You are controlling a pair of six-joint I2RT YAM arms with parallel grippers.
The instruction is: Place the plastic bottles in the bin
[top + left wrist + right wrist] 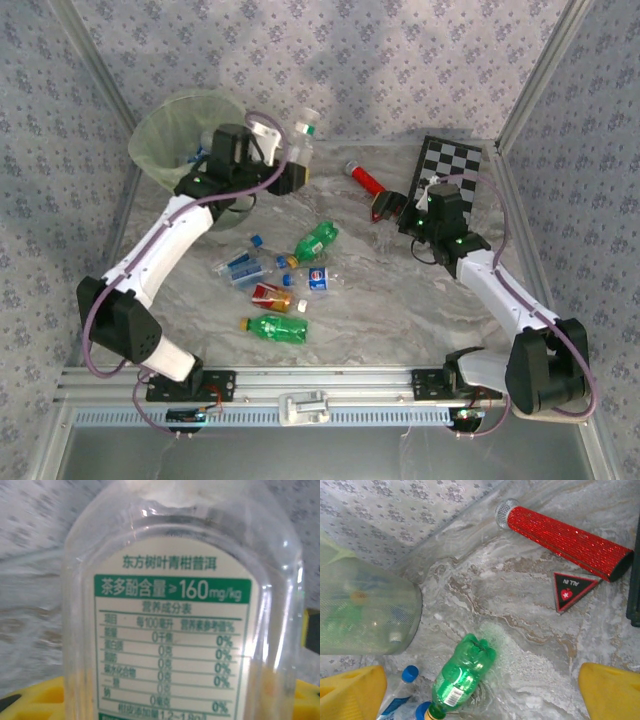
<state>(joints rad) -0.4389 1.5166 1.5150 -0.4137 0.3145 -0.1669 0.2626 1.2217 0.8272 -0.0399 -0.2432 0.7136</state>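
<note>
**A:** Where is the bottle that's in hand?

**B:** The left fingers (35, 697) are closed on a clear bottle (303, 135) with a white cap and a green-and-white label. It is lifted off the tabletop (400, 300), just beside the bin (160, 120), at about three o'clock from the rim. I can't tell whether it is over the mouth.

**A:** So what goes wrong if it lets go now?

**B:** My guess is that it drops outside or clips the rim and bounces back among the loose bottles (270, 295). The arm needs to carry it toward nine o'clock first. The plastic also looks thin and slick, so a light squeeze could let it pivot or slide.

**A:** And the bin itself?

**B:** It is light and lined with a thin bag, and a few bottles show through its wall. A nudge from the wrist could tip it or drag the liner.

**A:** The other arm?

**B:** The right fingers (350, 690) are spread wide and hold nothing. They hover to the right of a green bottle (462, 672) lying on its side. It's round, so an off-centre pinch may roll it away. The red cylinder (560, 535) lies at one o'clock of it — not one to grab.
</note>
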